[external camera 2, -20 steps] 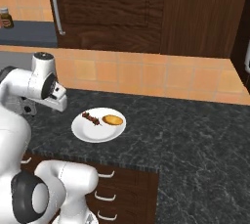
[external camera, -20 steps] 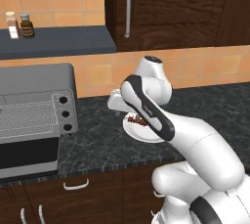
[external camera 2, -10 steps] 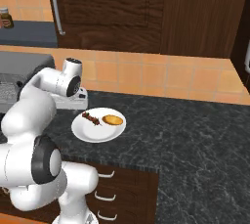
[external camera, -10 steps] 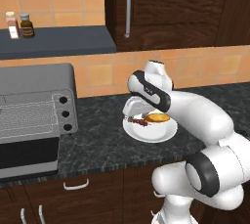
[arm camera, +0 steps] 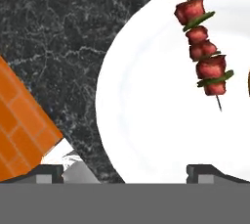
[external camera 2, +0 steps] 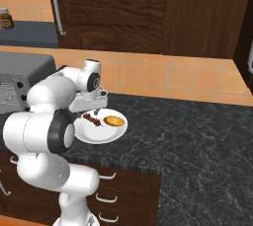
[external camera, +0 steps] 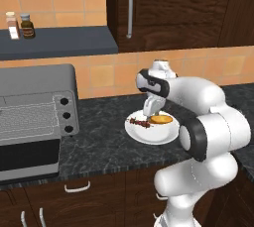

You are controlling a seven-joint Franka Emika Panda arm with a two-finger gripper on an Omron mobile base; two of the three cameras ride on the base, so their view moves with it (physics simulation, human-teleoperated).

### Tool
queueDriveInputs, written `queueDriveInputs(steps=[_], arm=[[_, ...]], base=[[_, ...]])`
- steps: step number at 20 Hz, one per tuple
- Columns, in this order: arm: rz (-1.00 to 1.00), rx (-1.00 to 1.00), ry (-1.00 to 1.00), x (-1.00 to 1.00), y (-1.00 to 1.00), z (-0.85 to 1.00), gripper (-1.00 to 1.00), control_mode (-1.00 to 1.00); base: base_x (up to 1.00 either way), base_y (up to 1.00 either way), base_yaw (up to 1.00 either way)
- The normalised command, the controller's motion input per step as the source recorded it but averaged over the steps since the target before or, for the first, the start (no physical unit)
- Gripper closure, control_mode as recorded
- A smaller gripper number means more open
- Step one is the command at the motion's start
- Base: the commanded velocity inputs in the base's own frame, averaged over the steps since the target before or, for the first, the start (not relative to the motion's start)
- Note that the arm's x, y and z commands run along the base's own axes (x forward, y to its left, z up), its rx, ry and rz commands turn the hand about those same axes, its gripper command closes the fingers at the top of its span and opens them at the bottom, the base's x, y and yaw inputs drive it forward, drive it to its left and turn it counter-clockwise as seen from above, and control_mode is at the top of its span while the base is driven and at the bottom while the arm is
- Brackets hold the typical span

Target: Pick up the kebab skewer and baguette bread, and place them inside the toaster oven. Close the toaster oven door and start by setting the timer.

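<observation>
The kebab skewer lies on a white plate beside the golden baguette bread. My gripper hangs just above the plate's back-left part. It is open and holds nothing, and its fingertips stand wide apart. In the hand view the skewer is up and to the right, outside the jaws. The grey toaster oven stands at the counter's left. Its dark glass door is folded down and the wire rack is showing.
The dark speckled counter runs between oven and plate. Three black knobs line the oven's right side. Two small bottles stand on a shelf above. An orange tiled wall lies close behind the plate. Drawers with handles sit below.
The arm has swung from beside the oven over to the plate, and the hand has come down close above its back-left part. Plate, skewer and bread have stayed put.
</observation>
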Motion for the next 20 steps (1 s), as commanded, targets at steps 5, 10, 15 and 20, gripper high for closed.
queueDriveInputs(steps=[5, 10, 15, 20], arm=[[0.28, -0.01, -0.34, 0.31, 0.21, -0.59, -1.0, -1.0], [0.12, 0.0, -0.33, 0.08, 0.07, -0.36, -1.0, -1.0], [0.0, 0.0, -0.02, 0.29, 0.06, -0.22, -1.0, -1.0], [0.0, 0.0, 0.0, 0.54, 0.04, -0.06, -1.0, -1.0]], base=[[0.0, 0.0, 0.0], [0.0, 0.0, 0.0], [0.0, 0.0, 0.0], [0.0, 0.0, 0.0]])
